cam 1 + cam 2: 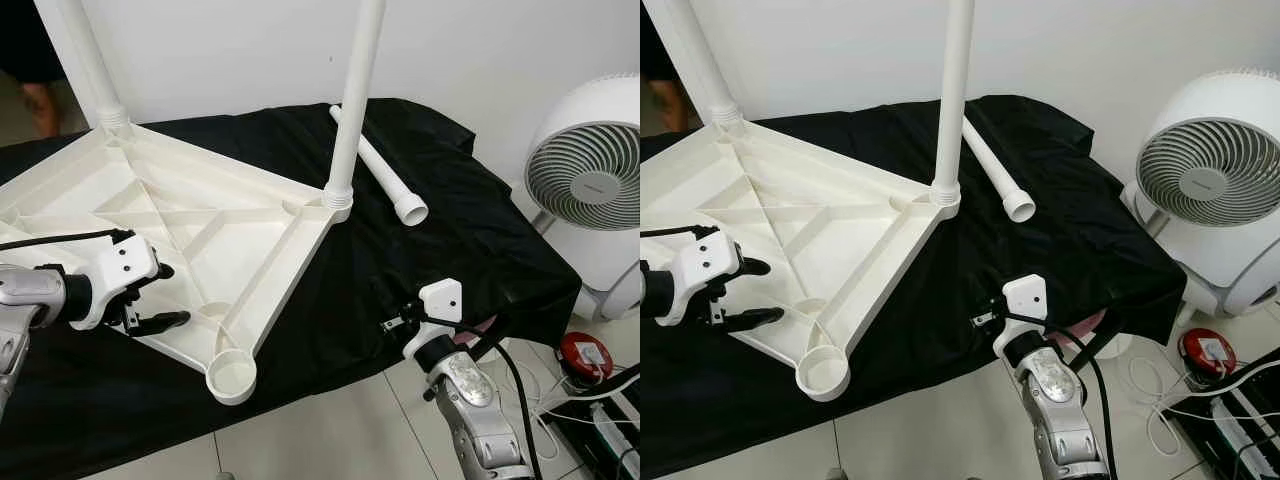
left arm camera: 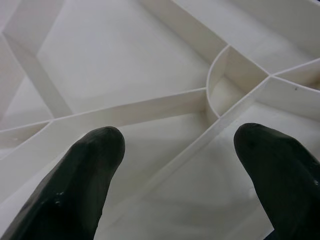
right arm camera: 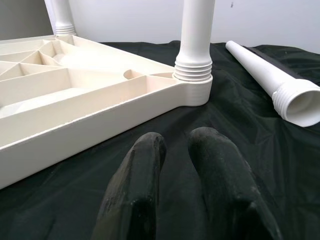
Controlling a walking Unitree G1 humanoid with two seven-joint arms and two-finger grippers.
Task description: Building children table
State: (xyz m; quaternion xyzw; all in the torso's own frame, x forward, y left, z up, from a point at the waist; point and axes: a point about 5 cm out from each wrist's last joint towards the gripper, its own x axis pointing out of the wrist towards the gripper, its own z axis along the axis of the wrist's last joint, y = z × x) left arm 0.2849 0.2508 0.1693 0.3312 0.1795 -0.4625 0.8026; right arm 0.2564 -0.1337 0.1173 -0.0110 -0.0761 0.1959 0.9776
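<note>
Two legs (image 1: pixel 355 100) stand screwed into the upturned tabletop (image 1: pixel 200 230); left gripper (image 1: pixel 160 297) gapes wide above its ribs, empty; right gripper (image 3: pixel 182 192) nearly closed, holding nothing; loose leg (image 1: pixel 385 175) on black cloth (image 1: pixel 450 230).

Silver arms (image 1: pixel 470 400) (seemingly cabled), black fingers (image 2: pixel 85 170)

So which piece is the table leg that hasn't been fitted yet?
Find the black cloth with the upturned white tabletop on it. Right of the tabletop's far corner lies a white tube, the loose leg. The other two legs stand upright in corner sockets.
</note>
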